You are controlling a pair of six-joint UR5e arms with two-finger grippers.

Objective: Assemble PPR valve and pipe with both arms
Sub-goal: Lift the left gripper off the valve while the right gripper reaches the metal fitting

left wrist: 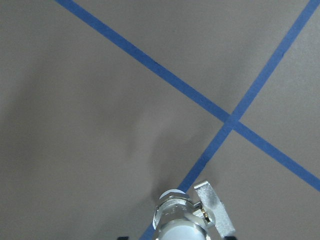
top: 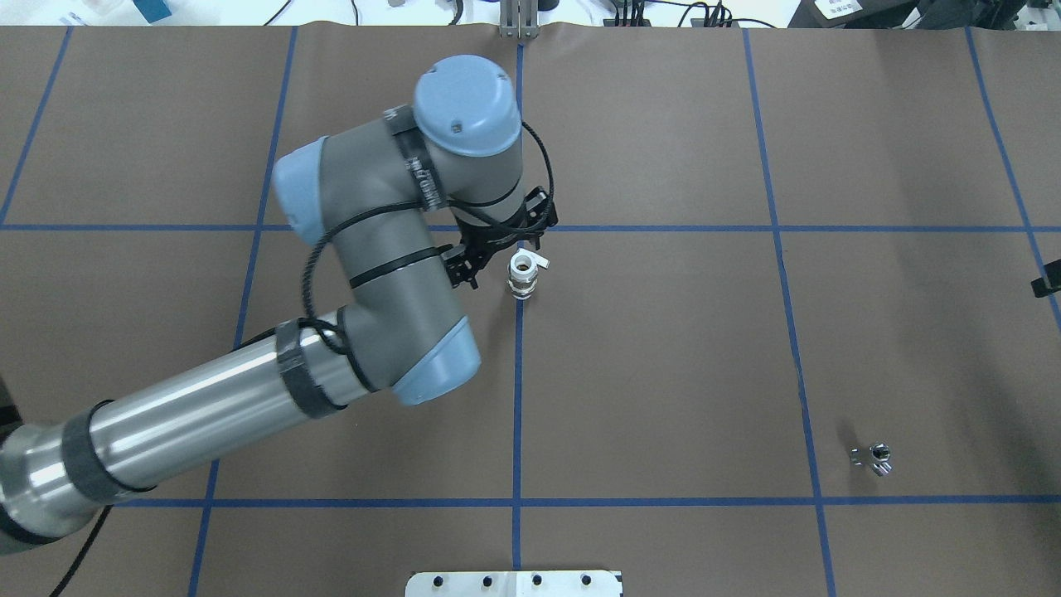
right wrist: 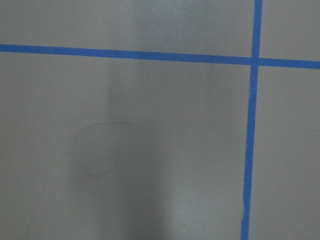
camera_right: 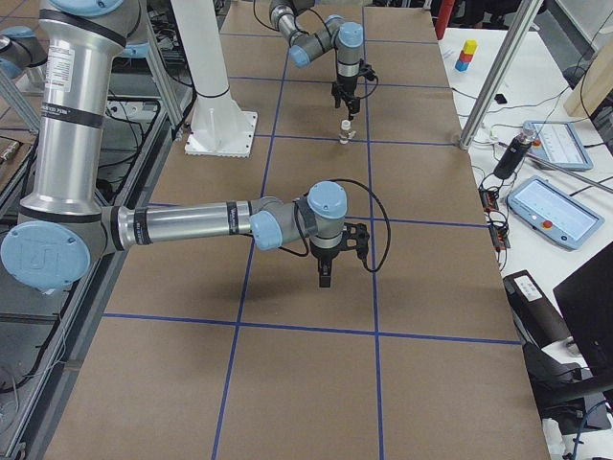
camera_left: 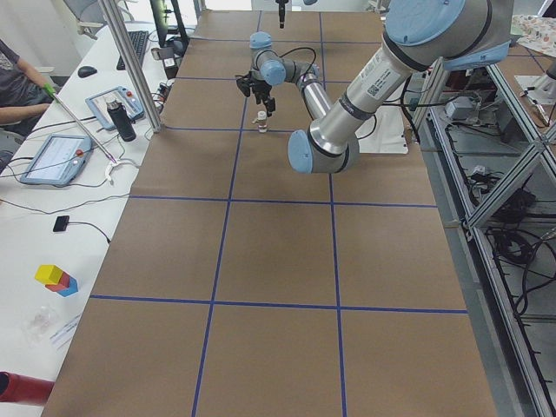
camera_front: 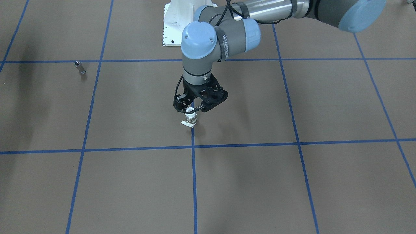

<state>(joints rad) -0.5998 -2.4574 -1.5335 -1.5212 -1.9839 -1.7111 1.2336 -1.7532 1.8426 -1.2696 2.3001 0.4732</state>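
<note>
**Left claw open at the upright PPR valve; pipe untouched.**

Across the overhead view, the left claw [camera_front: 191, 110] hangs with jaws apart, above the top collar of the PPR valve [camera_front: 190, 119]. The valve stands on the surface [top: 663, 373] straight out from the white pedestal base [top: 514, 583], well apart from it. The pipe [top: 874, 458] sits off to the base's right and nearer to it. We cannot tell the state of the right claw [camera_right: 326, 276]. We judge the valve light and rigid, with slick plastic collars. Grip one collar squarely, clear of the handle tab [camera_front: 186, 123].
</note>
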